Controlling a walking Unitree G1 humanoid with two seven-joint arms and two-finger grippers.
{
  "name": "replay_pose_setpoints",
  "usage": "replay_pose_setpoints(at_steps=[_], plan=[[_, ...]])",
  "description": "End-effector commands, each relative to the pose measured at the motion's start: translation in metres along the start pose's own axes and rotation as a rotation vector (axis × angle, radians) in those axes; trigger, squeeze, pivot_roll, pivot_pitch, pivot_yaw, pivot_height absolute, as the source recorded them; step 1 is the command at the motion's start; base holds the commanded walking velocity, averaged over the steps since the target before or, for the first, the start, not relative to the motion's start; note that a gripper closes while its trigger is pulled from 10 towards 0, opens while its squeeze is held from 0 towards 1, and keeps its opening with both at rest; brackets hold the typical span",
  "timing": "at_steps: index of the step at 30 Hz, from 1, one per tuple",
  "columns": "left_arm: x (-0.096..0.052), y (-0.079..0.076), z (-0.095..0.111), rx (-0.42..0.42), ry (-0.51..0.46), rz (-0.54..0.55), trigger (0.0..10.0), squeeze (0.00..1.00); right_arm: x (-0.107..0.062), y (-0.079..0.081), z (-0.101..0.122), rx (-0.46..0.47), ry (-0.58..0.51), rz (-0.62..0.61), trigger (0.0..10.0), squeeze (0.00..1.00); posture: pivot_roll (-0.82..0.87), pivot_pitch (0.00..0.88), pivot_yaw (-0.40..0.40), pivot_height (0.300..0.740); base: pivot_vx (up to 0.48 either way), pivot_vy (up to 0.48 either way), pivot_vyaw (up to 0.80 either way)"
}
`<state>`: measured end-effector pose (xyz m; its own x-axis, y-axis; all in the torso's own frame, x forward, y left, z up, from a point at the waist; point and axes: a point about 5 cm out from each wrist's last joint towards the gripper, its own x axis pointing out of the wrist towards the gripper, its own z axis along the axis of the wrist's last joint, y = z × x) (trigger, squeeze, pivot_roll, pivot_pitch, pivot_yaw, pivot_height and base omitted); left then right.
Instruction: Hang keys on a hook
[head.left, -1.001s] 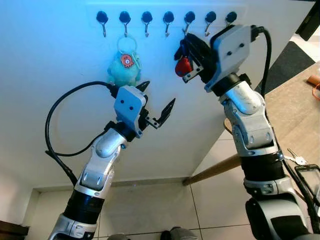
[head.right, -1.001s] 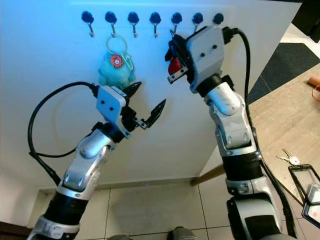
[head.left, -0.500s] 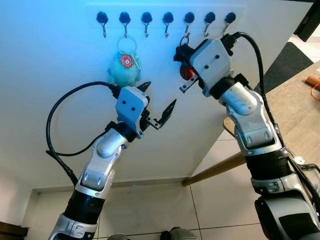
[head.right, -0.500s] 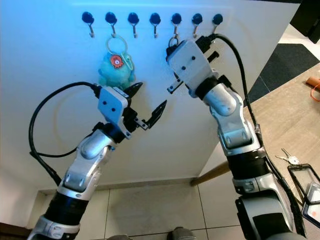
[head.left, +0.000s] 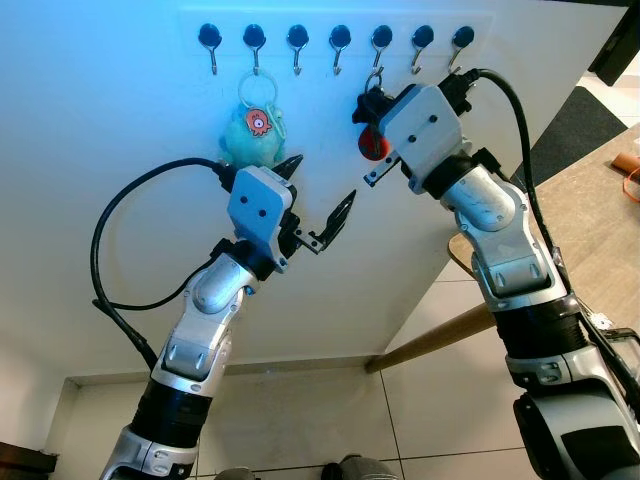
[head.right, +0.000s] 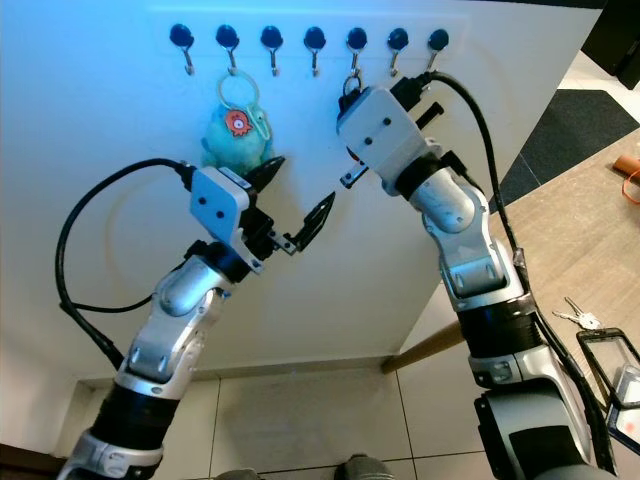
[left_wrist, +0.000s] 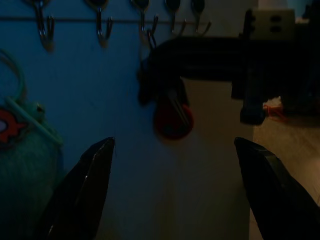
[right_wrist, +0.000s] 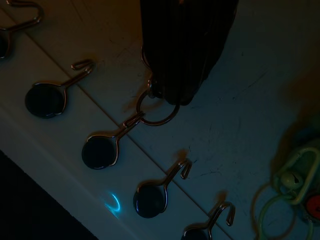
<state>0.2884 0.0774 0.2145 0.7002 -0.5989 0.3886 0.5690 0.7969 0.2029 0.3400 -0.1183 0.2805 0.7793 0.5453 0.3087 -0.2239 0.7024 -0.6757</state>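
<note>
The right gripper (head.left: 366, 105) is raised to the white wall, its black fingers pressed together on the key ring (right_wrist: 159, 107). In the right wrist view the metal ring sticks out from between the fingers and its loop lies over the tip of one hook (right_wrist: 112, 140), so the ring and the hook are touching. A red round tag (head.left: 373, 146) of the keys hangs just under the gripper, against the wall. Compared with a second ago, this gripper has gone a little down and toward the robot's left, a little further from the row of hooks (head.left: 338, 40); then the red tag was held slightly nearer the hooks, and now the ring reaches the fifth hook (head.left: 379, 42) counted from the left. In the last half second the arm almost did not move.

The left gripper (head.left: 318, 195) is held lower on the wall, with its two fingers spread wide and nothing between them. It points toward the right gripper and the red tag, which are visible between its fingers in the left wrist view. It has stayed in nearly the same place through the whole second.

A teal plush keychain (head.left: 253, 140) with an orange patch hangs by a pale ring from the second hook, just above the left gripper. At the right, on the wooden table top, lies another small bunch of keys (head.right: 573, 316).
</note>
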Motion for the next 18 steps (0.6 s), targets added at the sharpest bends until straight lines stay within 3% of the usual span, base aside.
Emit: replay_pose_setpoints(at_steps=[1,10,11,12,13,14,15,16,18], plan=[[0.005,-0.002,0.01,-0.032,-0.049,-0.003,10.0,0.0,-0.003,0.015,-0.015,0.028,0.065,0.066,10.0,0.0,0.05,0.098,-0.058,0.74,0.0,0.0,0.0],[0.012,-0.003,0.022,-0.045,-0.092,-0.009,10.0,0.0,-0.003,0.016,-0.015,0.053,0.061,0.055,10.0,0.0,0.05,0.097,-0.056,0.74,0.0,0.0,0.0],[0.012,-0.003,0.022,-0.046,-0.089,-0.011,10.0,0.0,-0.003,0.016,-0.014,0.068,0.055,0.048,10.0,0.18,0.05,0.097,-0.056,0.74,0.0,0.0,0.0],[0.011,-0.004,0.021,-0.046,-0.087,-0.012,10.0,0.0,-0.003,0.015,-0.014,0.077,0.051,0.044,10.0,0.18,0.05,0.097,-0.056,0.74,0.0,0.0,0.0],[0.011,-0.004,0.021,-0.046,-0.086,-0.012,10.0,0.0,-0.003,0.015,-0.013,0.083,0.046,0.041,10.0,0.76,0.05,0.097,-0.056,0.74,0.0,0.0,0.0],[0.011,-0.004,0.021,-0.046,-0.086,-0.012,10.0,0.0,-0.003,0.015,-0.013,0.085,0.043,0.038,10.0,0.85,0.05,0.097,-0.056,0.74,0.0,0.0,0.0],[0.011,-0.004,0.021,-0.046,-0.086,-0.012,10.0,0.0,-0.003,0.015,-0.013,0.085,0.043,0.038,10.0,0.85,0.05,0.097,-0.056,0.74,0.0,0.0,0.0],[0.011,-0.004,0.021,-0.046,-0.085,-0.012,10.0,0.0,-0.002,0.014,-0.012,0.088,0.039,0.035,10.0,1.0,0.05,0.097,-0.056,0.74,0.0,0.0,0.0],[0.011,-0.004,0.021,-0.046,-0.085,-0.012,10.0,0.0,-0.002,0.014,-0.012,0.088,0.039,0.035,10.0,1.0,0.05,0.097,-0.056,0.74,0.0,0.0,0.0]])
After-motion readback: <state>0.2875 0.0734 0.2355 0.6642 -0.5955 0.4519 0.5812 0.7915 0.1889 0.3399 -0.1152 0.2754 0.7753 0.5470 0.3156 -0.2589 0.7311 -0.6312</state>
